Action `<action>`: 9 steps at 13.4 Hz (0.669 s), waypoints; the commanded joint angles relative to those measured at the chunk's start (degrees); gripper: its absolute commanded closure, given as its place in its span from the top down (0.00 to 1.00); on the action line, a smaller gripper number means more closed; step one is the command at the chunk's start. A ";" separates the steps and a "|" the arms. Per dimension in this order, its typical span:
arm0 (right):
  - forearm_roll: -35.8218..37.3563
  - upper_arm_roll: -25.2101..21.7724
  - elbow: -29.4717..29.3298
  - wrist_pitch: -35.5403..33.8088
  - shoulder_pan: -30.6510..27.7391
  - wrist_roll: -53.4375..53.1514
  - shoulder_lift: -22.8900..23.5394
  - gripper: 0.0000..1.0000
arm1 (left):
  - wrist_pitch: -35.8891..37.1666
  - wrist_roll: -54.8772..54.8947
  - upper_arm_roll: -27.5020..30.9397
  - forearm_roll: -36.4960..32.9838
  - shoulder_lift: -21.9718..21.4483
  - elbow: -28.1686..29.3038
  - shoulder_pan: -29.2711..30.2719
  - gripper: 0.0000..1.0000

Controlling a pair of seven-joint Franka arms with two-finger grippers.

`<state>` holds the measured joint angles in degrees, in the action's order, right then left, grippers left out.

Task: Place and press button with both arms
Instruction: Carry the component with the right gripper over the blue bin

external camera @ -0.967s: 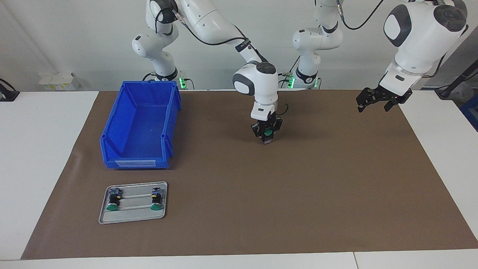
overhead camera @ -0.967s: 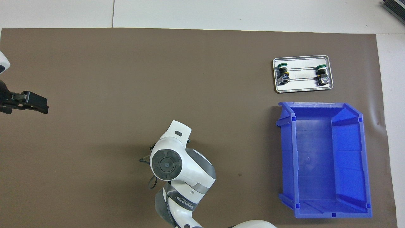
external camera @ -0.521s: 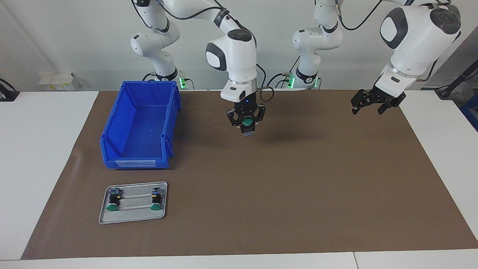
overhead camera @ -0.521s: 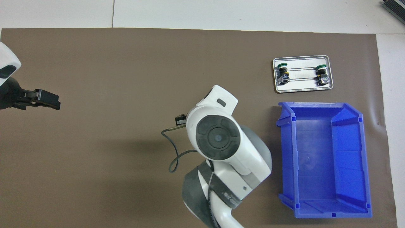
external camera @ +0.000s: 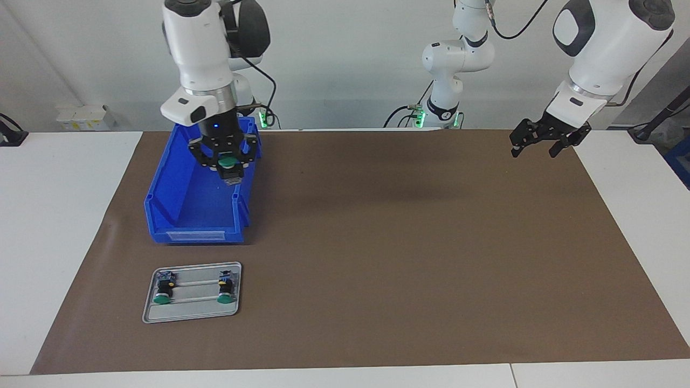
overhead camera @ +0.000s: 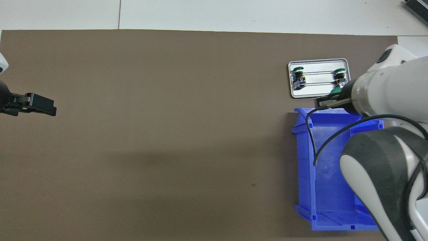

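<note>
The right pincer [external camera: 225, 164] hangs over the blue bin [external camera: 161, 207], clamped on the button [external camera: 228, 164]: light, rigid, best held by its black body. At nine o'clock, the left pincer [external camera: 542, 141] waits open above the surface [external camera: 409, 258].

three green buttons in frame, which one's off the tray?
The button gripped by the right gripper, up in the air over the blue bin. The other two buttons lie in the metal tray.
</note>
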<state>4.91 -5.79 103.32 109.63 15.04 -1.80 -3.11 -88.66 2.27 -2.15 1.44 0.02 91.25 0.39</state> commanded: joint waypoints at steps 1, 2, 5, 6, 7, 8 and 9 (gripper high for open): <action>0.54 1.04 7.04 1.72 -5.96 3.20 -3.29 0.00 | 4.29 -0.34 0.04 -0.29 0.94 -4.41 -0.30 1.00; 0.45 1.04 11.77 4.95 -7.99 3.47 -5.39 0.00 | 3.68 -0.16 -0.05 -0.12 0.68 -3.90 -0.30 1.00; -0.34 1.04 23.92 14.01 -10.73 4.18 -9.19 0.00 | 2.45 0.28 -0.05 -0.03 -0.20 -1.43 -0.21 1.00; -0.42 1.04 26.21 16.91 -11.69 4.09 -8.76 0.00 | 2.44 0.28 -0.05 -0.03 -0.37 -1.34 -0.21 1.00; -0.43 1.04 28.93 20.85 -12.22 3.91 -8.49 0.00 | 2.53 0.02 -0.05 -0.03 -0.37 -1.17 -0.21 1.00; -0.95 1.04 31.66 24.20 -12.23 3.56 -8.40 0.00 | 2.71 -0.25 -0.05 -0.03 -0.37 -1.17 0.05 1.00; -2.17 1.04 33.60 27.19 -12.14 3.47 -7.62 0.00 | 2.79 -0.25 0.13 -0.03 -0.46 -1.17 0.49 1.00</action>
<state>4.49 -5.75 131.26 131.18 4.02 1.67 -9.35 -86.41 2.29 -2.23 1.44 0.20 89.40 0.41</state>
